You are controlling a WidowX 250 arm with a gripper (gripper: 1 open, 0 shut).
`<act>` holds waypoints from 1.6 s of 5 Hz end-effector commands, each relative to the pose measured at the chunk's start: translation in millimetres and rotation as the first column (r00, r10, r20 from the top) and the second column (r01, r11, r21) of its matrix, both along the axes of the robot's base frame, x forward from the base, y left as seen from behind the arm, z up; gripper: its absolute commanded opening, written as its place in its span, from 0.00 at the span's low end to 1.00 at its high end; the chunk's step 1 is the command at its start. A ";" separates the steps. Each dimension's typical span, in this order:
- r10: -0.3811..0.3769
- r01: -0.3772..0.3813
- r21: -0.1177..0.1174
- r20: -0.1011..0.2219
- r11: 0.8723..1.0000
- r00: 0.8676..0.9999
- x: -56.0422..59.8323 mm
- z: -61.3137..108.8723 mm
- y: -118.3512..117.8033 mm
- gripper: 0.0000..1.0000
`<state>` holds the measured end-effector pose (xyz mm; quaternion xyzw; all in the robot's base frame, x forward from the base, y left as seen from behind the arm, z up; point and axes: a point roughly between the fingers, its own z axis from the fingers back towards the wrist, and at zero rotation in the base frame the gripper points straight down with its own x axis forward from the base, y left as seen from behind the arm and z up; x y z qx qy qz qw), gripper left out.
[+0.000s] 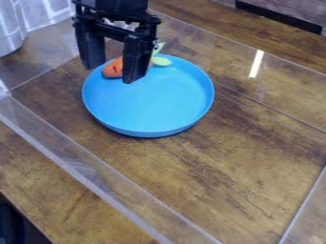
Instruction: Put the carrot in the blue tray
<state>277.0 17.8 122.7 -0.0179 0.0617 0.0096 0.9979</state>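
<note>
The blue tray sits on the wooden table, left of centre. The carrot lies at the tray's far left rim, orange body partly hidden behind the fingers, its green top poking out to the right. My black gripper hangs over that rim, open, its two fingers standing on either side of the carrot without holding it.
Clear plastic walls stand around the work area on the wooden table, with raised ridges running diagonally at the front left. A pale object stands at the far left edge. A dark edge borders the table at the back right.
</note>
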 end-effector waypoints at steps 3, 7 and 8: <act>0.029 -0.028 -0.017 0.063 0.999 0.998 1.7 12.5 10.8 1.00; 0.025 -0.022 -0.040 0.071 0.999 0.997 4.9 6.2 14.5 1.00; 0.025 -0.022 -0.047 0.071 0.999 0.997 5.5 4.7 15.4 1.00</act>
